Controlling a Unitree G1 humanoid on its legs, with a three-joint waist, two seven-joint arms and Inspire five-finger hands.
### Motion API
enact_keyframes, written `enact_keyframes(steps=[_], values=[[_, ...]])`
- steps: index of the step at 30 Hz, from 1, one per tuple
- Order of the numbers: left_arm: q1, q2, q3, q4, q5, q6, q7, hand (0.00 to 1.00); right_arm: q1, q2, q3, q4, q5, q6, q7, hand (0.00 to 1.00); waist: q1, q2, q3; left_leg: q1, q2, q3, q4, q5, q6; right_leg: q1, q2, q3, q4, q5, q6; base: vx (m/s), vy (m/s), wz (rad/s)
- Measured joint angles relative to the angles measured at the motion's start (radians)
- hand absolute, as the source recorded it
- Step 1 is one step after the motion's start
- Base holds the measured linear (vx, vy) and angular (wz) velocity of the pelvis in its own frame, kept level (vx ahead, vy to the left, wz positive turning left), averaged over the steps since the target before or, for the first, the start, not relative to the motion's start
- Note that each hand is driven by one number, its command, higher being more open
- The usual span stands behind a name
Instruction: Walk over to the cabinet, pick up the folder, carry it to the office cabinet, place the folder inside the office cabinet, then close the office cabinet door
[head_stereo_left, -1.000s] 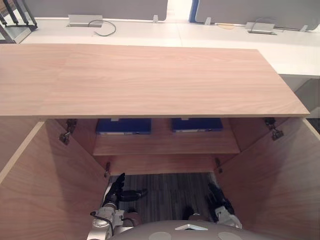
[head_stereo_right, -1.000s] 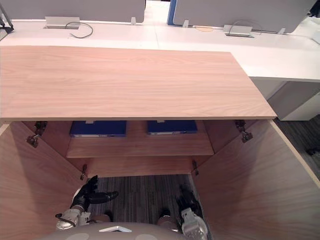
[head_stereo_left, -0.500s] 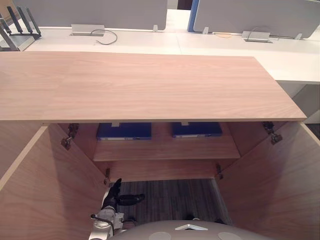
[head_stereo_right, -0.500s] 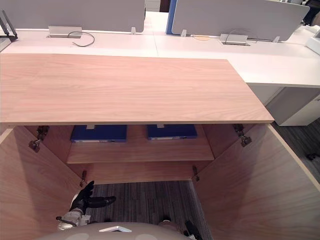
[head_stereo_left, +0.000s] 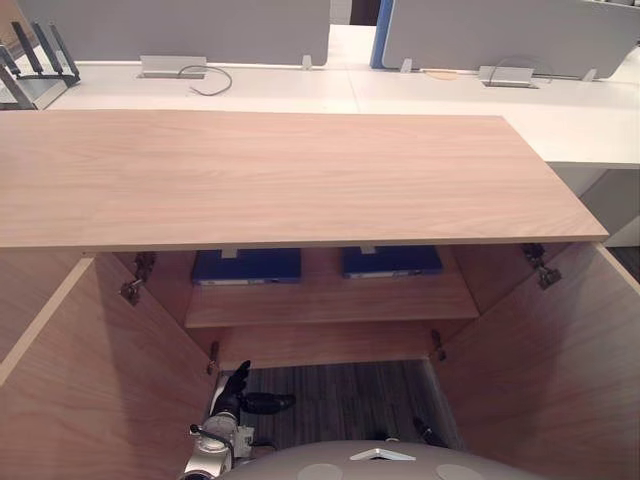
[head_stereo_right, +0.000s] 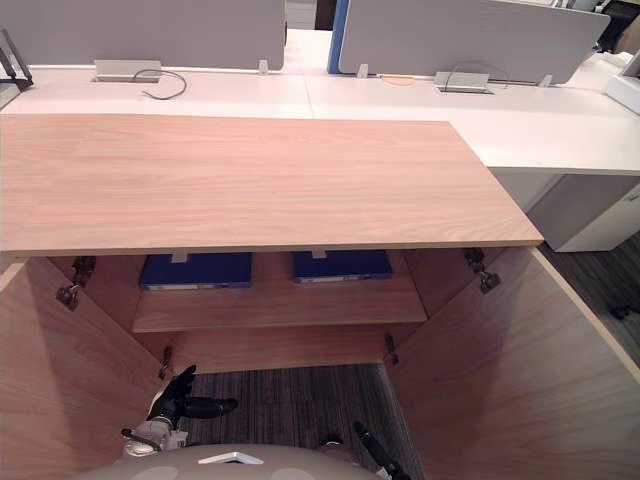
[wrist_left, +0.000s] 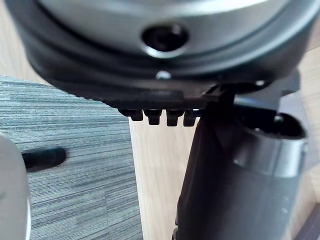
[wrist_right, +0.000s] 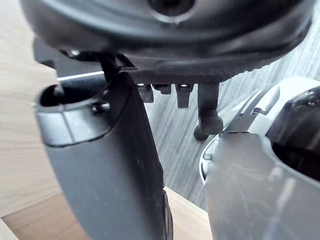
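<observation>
We stand before a wooden cabinet (head_stereo_left: 300, 180) whose two doors hang wide open, the left door (head_stereo_left: 100, 380) and the right door (head_stereo_left: 545, 370) swung out to either side of us. Its broad top is a bare surface of light wood grain. Under that top, on the shelf (head_stereo_left: 330, 300) inside, a blue folder (head_stereo_left: 246, 266) lies flat towards the left, and a second blue folder (head_stereo_left: 392, 261) lies flat towards the right. They are apart, with a strip of shelf between them, and their back parts are hidden under the cabinet top.

Our left hand (head_stereo_left: 234, 388) hangs low beside the inner face of the left door, over the striped grey carpet (head_stereo_left: 340, 395). Its fingers are straight and relaxed, its thumb sticks out sideways, and it holds nothing. Our right hand (wrist_right: 110, 165) hangs low near the right door. In its wrist view the fingers point loosely down towards the carpet, and it too holds nothing. Both hands are well below the shelf and well apart from the folders.

Behind the cabinet runs a white desk (head_stereo_left: 450, 95) with grey dividers (head_stereo_left: 180, 20) standing along its far edge, and a small grey box (head_stereo_left: 172, 66) with a cable sits on it.
</observation>
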Motion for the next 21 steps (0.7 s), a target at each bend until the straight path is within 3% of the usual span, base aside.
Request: enact_keyframes(steps=[21], values=[[-0.019,0.002,-0.028,0.029,-0.001,0.002,0.001,1.00,-0.007,-0.011,0.012,0.003,-0.085,0.015,-0.001,1.00,0.000,0.001,-0.001,0.001,-0.003,-0.016,0.000,0.000,0.000,0.015,0.001,-0.015,-0.009,0.000,0.000,0.00,0.003,0.01]])
